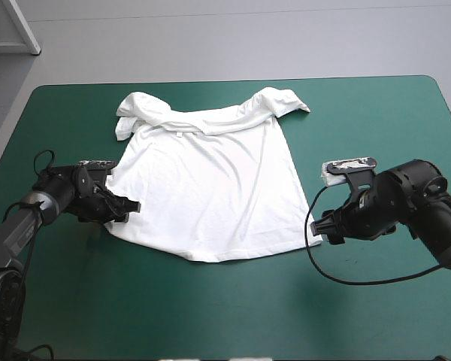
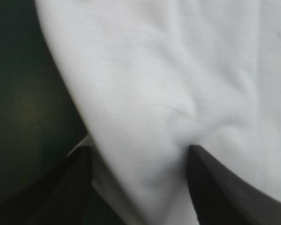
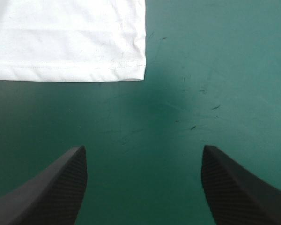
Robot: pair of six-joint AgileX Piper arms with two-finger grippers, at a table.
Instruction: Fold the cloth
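Note:
The white T-shirt [image 1: 210,180] lies spread flat in the middle of the table, its hem toward the near edge. Its collar and sleeves are bunched and folded over at the far side. My left gripper [image 1: 129,204] sits low at the shirt's left hem corner. In the left wrist view it [image 2: 139,147] is open, with the cloth [image 2: 178,70] lying between and under its fingers. My right gripper [image 1: 322,226] stands open over the bare cover just right of the shirt's right hem corner. In the right wrist view that corner [image 3: 131,70] lies ahead of the gripper [image 3: 143,148], and nothing is between its fingers.
The teal-green cover [image 1: 225,316] shows on all sides of the shirt, widest toward the near edge and the right. The shirt's far sleeves lie close to the table's far edge.

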